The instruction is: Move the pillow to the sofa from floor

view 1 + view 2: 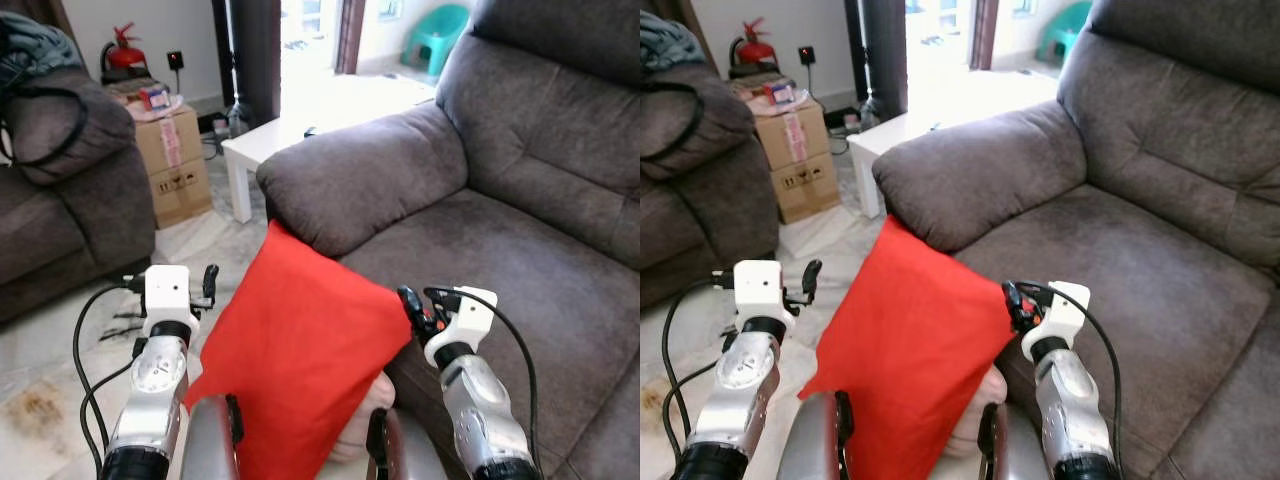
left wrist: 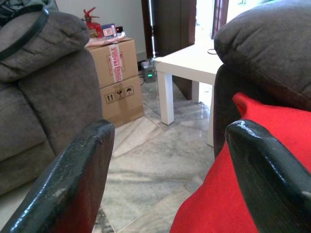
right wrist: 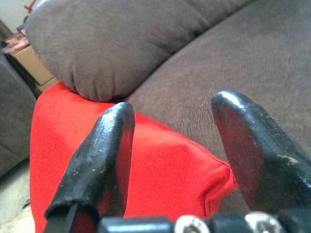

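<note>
Marble floor [image 2: 155, 160] bears cardboard box [image 2: 119, 80], white table [image 2: 187, 65].

Two silver forearms, cylindrical, brushed-metal finish, round joint caps near the wrists. White blocky wrist housings: left arm [image 1: 160, 370], right arm [image 1: 478, 400]. Black cables looping from each housing back along the forearm; on the left, a double loop hanging wide of the arm. Small red fitting and black hardware at the front of the right housing. Short black lever standing beside the left housing. Left gripper [image 2: 170, 179]: two long black fingers [image 2: 73, 184], glossy, rounded tips, scuffed and flecked with pale wear. Right gripper [image 3: 170, 160]: same black fingers [image 3: 99, 160], broad pads, pale scratches; silver screw heads along a black bar at the base.
</note>
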Tool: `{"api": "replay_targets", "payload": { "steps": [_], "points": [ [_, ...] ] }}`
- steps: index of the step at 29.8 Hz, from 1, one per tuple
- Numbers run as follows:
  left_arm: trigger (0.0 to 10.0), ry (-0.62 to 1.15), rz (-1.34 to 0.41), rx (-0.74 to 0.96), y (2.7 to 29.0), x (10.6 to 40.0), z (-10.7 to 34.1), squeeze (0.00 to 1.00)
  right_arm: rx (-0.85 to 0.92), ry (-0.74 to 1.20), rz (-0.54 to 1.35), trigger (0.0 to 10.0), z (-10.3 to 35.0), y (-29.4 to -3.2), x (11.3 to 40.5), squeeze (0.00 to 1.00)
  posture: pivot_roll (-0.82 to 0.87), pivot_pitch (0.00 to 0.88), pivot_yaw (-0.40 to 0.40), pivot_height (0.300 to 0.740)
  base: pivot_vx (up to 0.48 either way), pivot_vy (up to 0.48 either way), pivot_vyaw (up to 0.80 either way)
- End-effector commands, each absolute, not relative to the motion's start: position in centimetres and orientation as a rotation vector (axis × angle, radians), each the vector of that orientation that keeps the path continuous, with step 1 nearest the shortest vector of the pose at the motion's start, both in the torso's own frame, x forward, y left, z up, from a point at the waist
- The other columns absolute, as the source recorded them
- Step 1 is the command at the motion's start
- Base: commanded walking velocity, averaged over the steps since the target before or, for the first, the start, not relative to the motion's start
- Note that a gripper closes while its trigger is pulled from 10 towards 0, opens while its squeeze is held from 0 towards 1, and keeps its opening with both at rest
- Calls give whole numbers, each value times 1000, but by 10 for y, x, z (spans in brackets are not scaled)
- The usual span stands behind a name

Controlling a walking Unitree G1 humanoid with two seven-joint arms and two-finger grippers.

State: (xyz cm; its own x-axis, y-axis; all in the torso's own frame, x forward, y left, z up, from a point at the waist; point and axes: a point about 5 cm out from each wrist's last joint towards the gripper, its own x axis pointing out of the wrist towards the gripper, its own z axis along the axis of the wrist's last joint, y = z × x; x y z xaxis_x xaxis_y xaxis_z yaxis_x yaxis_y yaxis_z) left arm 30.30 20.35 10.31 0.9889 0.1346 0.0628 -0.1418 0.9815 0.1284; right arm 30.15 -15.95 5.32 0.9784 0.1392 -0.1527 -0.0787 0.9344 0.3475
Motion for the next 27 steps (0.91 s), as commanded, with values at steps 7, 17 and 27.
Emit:
{"api": "replay_targets", "payload": {
  "steps": [7, 17, 27],
  "points": [
    [10000, -59, 182, 111, 213, 296, 107, 0, 487, 194, 89, 10000, 57, -161, 317, 1000, 109, 0, -105, 517, 0, 0, 0],
    [10000, -45, 205, 88, 216, 289, 106, 0, 518, 234, 77, 10000, 50, -160, 323, 1000, 118, 0, -113, 517, 0, 0, 0],
    [10000, -43, 223, 83, 218, 284, 107, 0, 518, 203, 19, 10000, 53, -167, 332, 1000, 137, 0, -126, 517, 0, 0, 0]
  ]
}}
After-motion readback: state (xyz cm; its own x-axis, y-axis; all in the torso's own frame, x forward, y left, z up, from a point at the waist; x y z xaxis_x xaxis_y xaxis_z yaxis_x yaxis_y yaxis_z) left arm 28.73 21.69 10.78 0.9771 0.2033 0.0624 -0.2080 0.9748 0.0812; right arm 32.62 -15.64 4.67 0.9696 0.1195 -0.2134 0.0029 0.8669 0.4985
